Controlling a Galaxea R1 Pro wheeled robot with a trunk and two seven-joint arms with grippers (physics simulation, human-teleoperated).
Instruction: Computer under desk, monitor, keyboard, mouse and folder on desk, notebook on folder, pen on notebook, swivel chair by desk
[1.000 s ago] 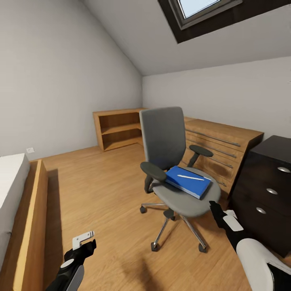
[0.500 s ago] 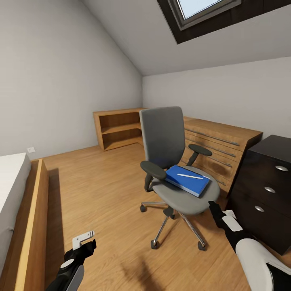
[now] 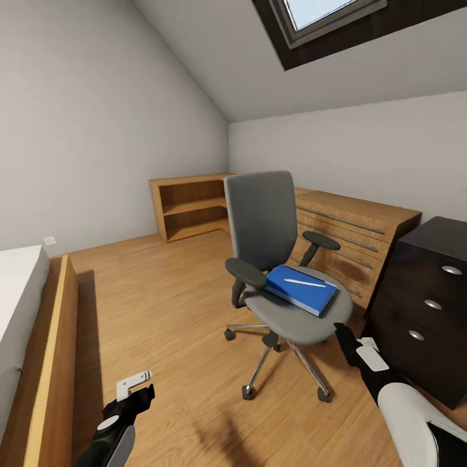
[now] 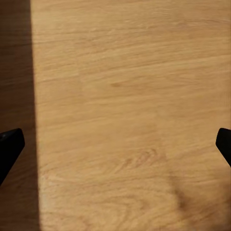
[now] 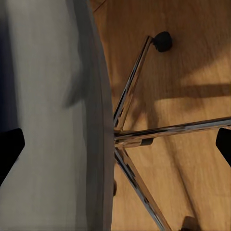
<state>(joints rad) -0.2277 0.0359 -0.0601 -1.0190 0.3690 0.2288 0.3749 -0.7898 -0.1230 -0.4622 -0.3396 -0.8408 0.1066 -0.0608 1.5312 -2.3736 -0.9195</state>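
Observation:
The swivel chair, grey with black armrests and a chrome star base, stands mid-room on the wood floor. On its seat lies a thick blue slab, the folder, with the white pen on top. Whether a notebook is part of the slab I cannot tell. My right gripper hangs open just off the seat's near right edge. In the right wrist view its fingers frame the seat rim and the chair's chrome base. My left gripper is open low over bare floor, well left of the chair.
A light-wood drawer chest stands behind the chair, and a dark three-drawer unit is at the right. An open wooden shelf is in the far corner. A bed with a wooden side runs along the left.
The whole picture shifted very slightly a second ago, so the camera moved a little. Since half a second ago nothing differs. Both grippers hold their places.

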